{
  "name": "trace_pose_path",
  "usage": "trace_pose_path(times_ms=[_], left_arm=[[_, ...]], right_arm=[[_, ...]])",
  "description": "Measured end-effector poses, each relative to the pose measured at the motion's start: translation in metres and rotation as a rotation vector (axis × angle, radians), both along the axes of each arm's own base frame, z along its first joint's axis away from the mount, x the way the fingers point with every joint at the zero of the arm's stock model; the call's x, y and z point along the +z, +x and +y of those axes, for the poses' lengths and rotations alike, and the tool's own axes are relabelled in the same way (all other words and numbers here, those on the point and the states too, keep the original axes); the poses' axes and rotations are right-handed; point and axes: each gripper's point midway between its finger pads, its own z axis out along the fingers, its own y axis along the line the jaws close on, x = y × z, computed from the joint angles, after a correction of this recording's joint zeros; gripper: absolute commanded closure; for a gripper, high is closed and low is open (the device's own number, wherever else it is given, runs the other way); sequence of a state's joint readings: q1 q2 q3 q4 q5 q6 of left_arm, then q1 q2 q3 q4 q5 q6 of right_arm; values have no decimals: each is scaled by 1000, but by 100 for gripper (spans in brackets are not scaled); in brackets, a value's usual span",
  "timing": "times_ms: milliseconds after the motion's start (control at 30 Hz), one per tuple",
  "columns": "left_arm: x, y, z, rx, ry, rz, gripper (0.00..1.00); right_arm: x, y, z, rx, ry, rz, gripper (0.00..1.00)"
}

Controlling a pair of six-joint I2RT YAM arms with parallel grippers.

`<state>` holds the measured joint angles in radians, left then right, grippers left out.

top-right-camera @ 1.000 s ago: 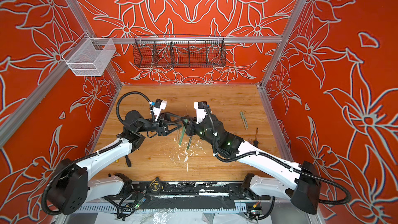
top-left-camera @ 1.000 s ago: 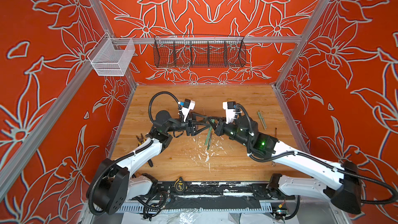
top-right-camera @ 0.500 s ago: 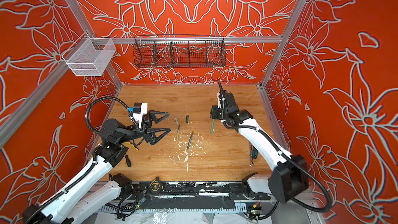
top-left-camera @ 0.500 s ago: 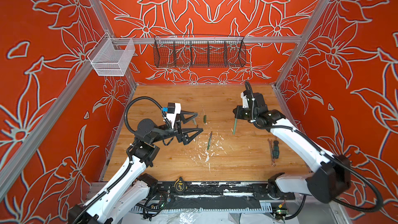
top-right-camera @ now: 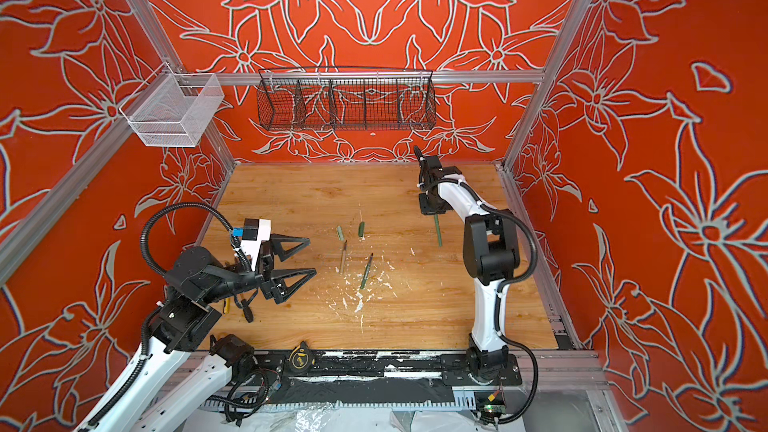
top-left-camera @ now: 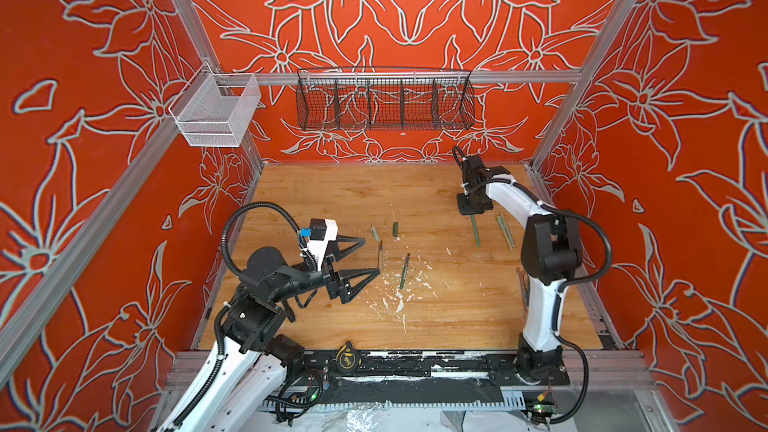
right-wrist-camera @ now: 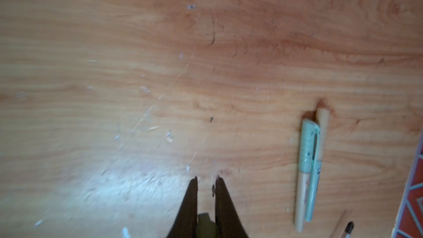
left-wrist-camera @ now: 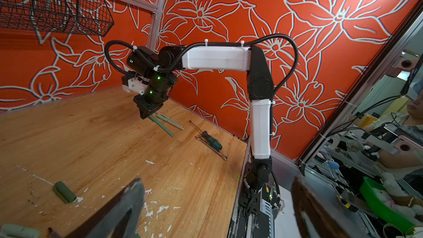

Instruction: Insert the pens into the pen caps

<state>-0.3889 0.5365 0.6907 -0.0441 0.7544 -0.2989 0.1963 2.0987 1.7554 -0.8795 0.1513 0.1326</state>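
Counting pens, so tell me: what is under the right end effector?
A green pen clamped in the right end effector slants down toward the wooden table. Its gripped upper end is hidden; two other pens lie beside, not underneath.

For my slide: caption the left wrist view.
Right gripper holds a green pen over the wooden table, screwdriver nearby.

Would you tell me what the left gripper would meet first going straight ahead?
Probably the thin bare pen lying just ahead of the open left gripper; the gripper looks raised off the table, so it may pass over it.
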Motion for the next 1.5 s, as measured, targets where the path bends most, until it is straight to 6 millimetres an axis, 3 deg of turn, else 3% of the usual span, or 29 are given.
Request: trace_pose_path(times_ms=[133, 233, 333, 433, 733, 967, 1067, 1200, 1333, 1400, 1500], left_arm=[[-5, -4, 5, 22, 21, 10, 3], [-7, -6, 7, 37, 30, 11, 3], [-8, -6, 8, 43, 33, 6, 3], [-9, -4, 8, 46, 35, 12, 3], [-12, -1, 7, 46, 42, 27, 3], [-12, -1, 7, 47, 41, 26, 3], [-12, 0, 7, 53, 41, 27, 3], [-12, 4, 9, 75, 39, 34, 3], [-16, 12, 14, 134, 43, 54, 3], [-21, 18, 20, 186, 54, 74, 3], [-29, 27, 30, 268, 71, 104, 3]], right_arm=[[-36, -4, -31, -20, -87, 115, 100], [-51, -10, -54, -37, -137, 178, 100], [-49, -12, -72, -54, -186, 195, 100], [-43, -10, -86, -69, -229, 189, 92], [-34, -8, -93, -63, -268, 185, 63], [-23, -6, -86, -51, -268, 172, 54], [-10, -11, -67, -28, -244, 147, 45], [20, -33, -11, 52, -164, 64, 36], [44, -69, 60, 158, -46, -19, 33], [45, -94, 99, 213, 37, -35, 34], [37, -130, 136, 251, 148, -16, 35]])
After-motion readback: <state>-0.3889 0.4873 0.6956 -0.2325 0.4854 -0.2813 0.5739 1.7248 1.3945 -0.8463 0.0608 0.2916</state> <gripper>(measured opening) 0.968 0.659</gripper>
